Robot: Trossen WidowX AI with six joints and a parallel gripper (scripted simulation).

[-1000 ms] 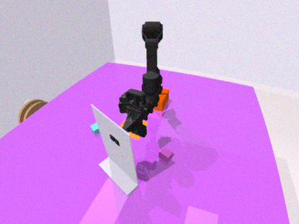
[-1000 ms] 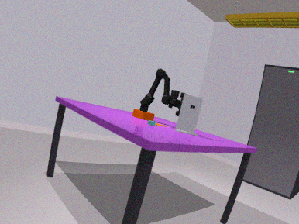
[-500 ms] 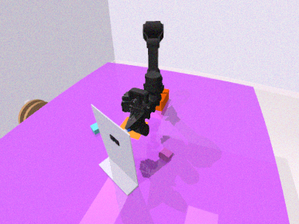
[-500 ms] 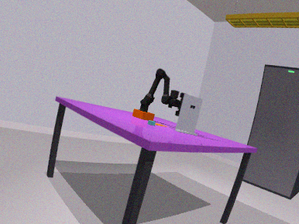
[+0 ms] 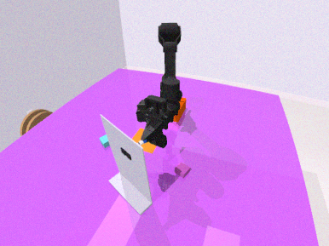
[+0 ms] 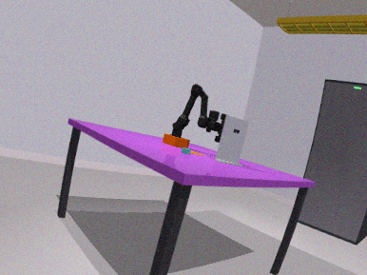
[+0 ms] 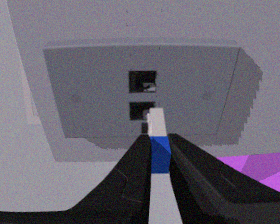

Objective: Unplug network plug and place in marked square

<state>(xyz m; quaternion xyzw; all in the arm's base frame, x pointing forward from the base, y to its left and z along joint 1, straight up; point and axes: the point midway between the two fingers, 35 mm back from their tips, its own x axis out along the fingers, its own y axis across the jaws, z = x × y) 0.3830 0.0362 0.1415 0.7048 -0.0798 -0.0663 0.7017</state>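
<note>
Your gripper [image 7: 160, 153] is clamped on the blue plug [image 7: 160, 152], whose pale tab [image 7: 156, 122] sticks out ahead of the fingertips. Straight ahead stands the upright panel [image 7: 94, 97] with two dark socket openings [image 7: 141, 82], one above the other. The plug seems to sit just off the lower one, though you cannot tell whether its nose is fully out. Swing sideways too early and the nose may catch the socket edge and twist in the thin grip. A slip would drop it short of the marked square, which you can pick out in the top view. Below the fingers, the purple table [image 7: 256, 166] barely shows.
</note>
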